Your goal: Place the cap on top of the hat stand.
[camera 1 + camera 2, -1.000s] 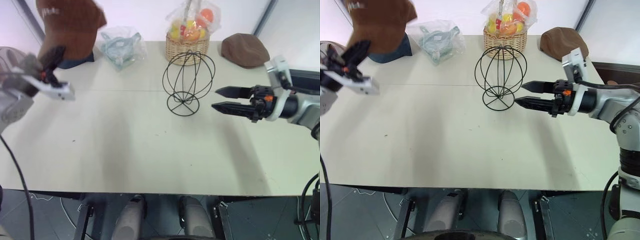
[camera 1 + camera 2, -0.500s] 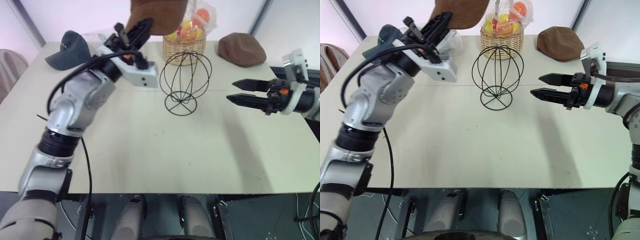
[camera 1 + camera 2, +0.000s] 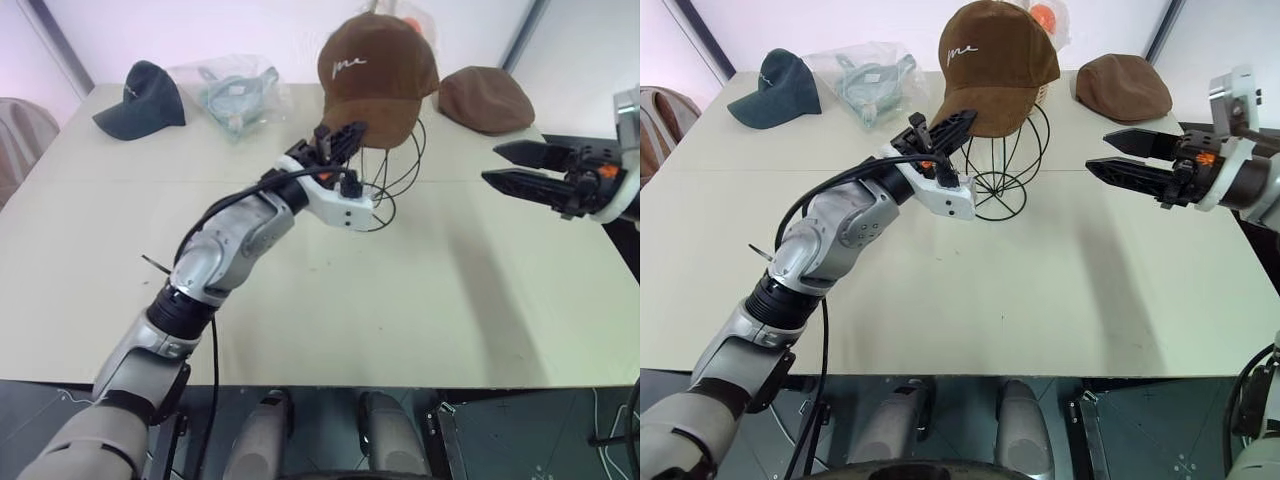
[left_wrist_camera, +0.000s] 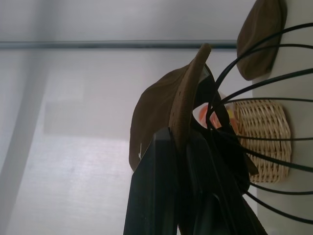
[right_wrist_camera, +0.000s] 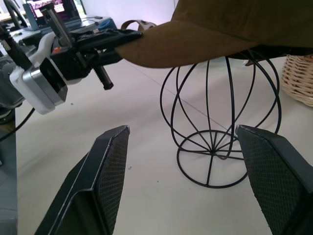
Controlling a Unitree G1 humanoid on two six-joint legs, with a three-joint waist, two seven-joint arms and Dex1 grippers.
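Note:
The brown cap (image 3: 377, 75) with white script on its front hangs over the top of the black wire hat stand (image 5: 213, 147), its crown at the globe's upper wires. I cannot tell whether it rests on them. My left gripper (image 3: 345, 133) is shut on the cap's brim, just in front of the stand and hiding part of it. In the left wrist view the brim's edge sits clamped between the two black fingers (image 4: 161, 171). My right gripper (image 3: 1097, 151) stands open and empty to the right of the stand, pointing at it.
At the back of the table (image 3: 450, 300) lie a dark grey cap (image 3: 140, 95), a clear plastic bag (image 3: 235, 88) and a flat brown cap (image 3: 488, 98). A wicker basket (image 4: 261, 139) of fruit stands right behind the stand.
My left gripper has carried the cap from the far left, rightward and down, to over the stand. My right gripper has drawn back a little to the right.

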